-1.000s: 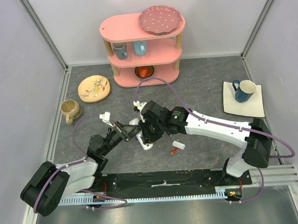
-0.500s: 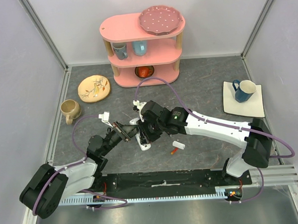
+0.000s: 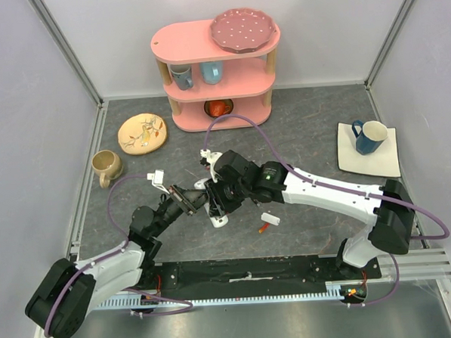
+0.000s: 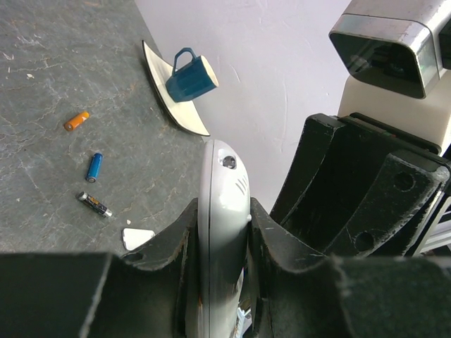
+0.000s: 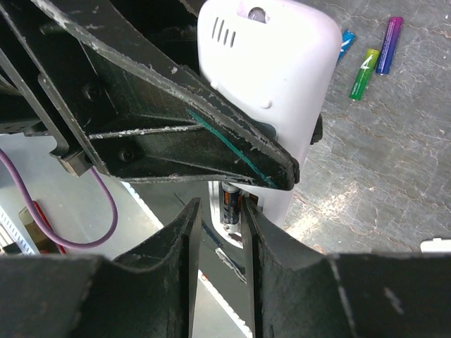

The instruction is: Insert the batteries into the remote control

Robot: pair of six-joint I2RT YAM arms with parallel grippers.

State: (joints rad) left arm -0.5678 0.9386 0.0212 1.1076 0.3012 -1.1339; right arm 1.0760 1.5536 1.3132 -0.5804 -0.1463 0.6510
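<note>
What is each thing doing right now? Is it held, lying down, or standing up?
Remote control, gripped in the left claw.
Dark battery, lying in the remote's slot, released by the right claw.
Orange battery, lying loose on the table.
Blue battery, lying loose on the table.
Green battery, lying beside the purple battery.
Blue mug, upright on its plate.

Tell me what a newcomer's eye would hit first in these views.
The tools meeting mid-table: the left tool clamps the white remote edge-on, and the right tool is open around a dark battery set in it. Next, the pink shelf at the back.
</note>
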